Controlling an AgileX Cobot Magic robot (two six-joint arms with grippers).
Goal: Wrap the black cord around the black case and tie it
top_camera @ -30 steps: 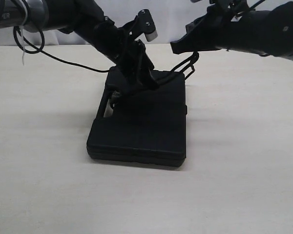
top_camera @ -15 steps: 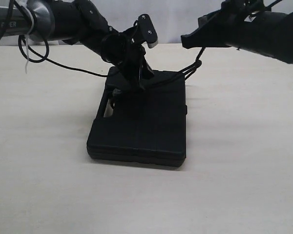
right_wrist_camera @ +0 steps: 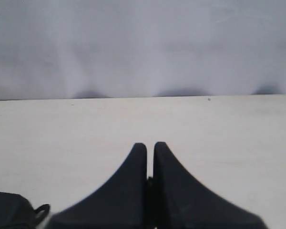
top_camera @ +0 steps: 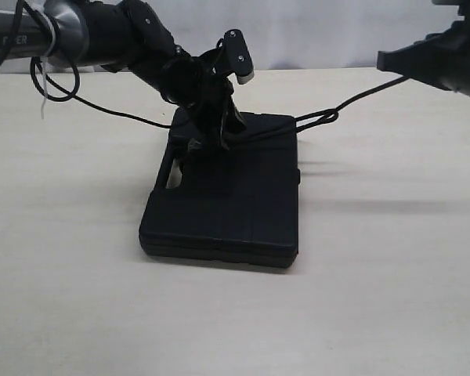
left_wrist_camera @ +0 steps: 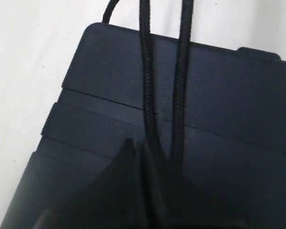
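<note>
Moved: your right claw [top_camera: 382,58] has swung right, drawing the black cord [top_camera: 352,100] taut.
Its grip: closed on the cord.
Your left claw [left_wrist_camera: 139,145]: shut at the cord atop the black case [top_camera: 227,204].
Case: flat on the counter [top_camera: 392,274].

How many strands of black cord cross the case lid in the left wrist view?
2: the black cord doubled, its second strand beside the first on the black case, only one running to the fingertips of the left gripper. More may hide beneath it.

Probably a robotics lab, bare pale tabletop [top_camera: 392,298], plain white backdrop [top_camera: 321,31]
</note>
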